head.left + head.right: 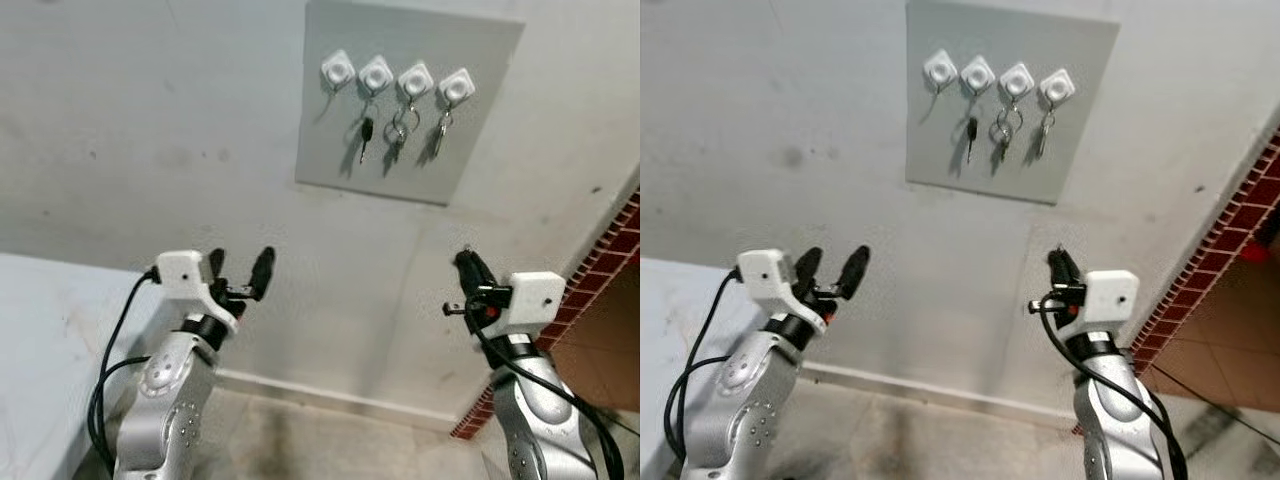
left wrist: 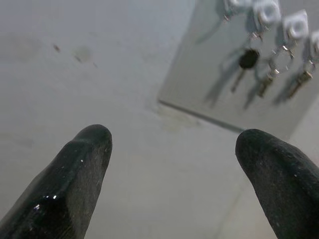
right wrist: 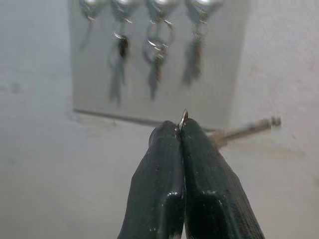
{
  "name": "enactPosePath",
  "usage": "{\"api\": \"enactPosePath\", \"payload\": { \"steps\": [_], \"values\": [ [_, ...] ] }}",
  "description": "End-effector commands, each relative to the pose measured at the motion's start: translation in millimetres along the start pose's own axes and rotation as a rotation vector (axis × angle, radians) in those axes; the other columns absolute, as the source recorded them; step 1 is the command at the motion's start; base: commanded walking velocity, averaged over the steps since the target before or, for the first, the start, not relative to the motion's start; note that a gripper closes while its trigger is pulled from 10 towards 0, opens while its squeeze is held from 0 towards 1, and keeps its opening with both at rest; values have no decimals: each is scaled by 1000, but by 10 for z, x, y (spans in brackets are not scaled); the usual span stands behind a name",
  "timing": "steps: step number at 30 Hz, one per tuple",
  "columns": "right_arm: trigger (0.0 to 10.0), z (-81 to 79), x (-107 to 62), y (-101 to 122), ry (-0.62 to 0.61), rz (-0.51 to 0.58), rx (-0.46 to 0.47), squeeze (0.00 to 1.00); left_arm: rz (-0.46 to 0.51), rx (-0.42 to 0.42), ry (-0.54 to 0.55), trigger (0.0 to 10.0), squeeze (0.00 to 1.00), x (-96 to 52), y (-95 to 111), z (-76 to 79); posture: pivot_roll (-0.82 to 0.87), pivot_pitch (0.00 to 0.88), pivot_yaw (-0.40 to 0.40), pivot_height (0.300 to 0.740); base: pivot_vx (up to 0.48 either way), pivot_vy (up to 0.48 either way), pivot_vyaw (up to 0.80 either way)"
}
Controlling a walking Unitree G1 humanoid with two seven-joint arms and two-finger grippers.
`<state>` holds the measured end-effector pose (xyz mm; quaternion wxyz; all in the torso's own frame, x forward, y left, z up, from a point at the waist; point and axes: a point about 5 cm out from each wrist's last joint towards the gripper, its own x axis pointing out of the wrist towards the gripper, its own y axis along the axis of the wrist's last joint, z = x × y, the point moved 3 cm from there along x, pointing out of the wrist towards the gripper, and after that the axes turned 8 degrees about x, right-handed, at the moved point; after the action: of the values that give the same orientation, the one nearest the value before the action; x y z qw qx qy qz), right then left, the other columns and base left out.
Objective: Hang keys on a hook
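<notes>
Nearest, the right hand (image 1: 465,262) is raised before the wall, its fingers (image 3: 199,169) pressed together on a key (image 3: 244,131) whose ring pokes out at the tips and whose blade sticks out sideways. The left hand (image 1: 240,268) is raised too, fingers spread and empty. Farther up the wall, a grey board (image 1: 330,140) carries four white hooks (image 1: 338,69); the leftmost is bare, the other three hold keys (image 1: 366,135).

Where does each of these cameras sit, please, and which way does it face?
Left eye, right eye: on the head, facing the grey wall panel with four white hooks; both silver arms show.
Left wrist: along the left gripper, open fingers, toward that panel.
Right wrist: along the right gripper, shut on a small key with a metal ring.
All share the panel's three hanging keys.
</notes>
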<state>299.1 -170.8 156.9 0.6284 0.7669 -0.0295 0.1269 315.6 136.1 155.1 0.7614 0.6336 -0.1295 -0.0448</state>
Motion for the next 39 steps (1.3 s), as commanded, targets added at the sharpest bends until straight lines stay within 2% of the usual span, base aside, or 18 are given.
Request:
{"api": "enactPosePath", "payload": {
  "steps": [1,27,31,35,39],
  "values": [
    [10000,-44,20,10,16,2,9,0,3,10,25,10000,0,-10,27,-64,33,0,-51,740,311,0,0],
    [10000,-56,27,5,26,-2,12,0,1,-2,35,10000,0,-7,17,-51,36,0,-56,740,320,0,0],
    [10000,-64,23,0,36,-7,7,0,18,-13,67,10000,0,-15,29,-61,36,0,-56,740,139,0,0],
    [10000,-56,47,-4,44,-13,1,0,8,-14,49,10000,0,-11,22,-32,36,0,-56,740,0,0,0],
    [10000,-128,157,40,106,-4,-5,0,19,40,-30,10000,0,26,72,71,33,4,-55,740,0,0,0]
  ]
}}
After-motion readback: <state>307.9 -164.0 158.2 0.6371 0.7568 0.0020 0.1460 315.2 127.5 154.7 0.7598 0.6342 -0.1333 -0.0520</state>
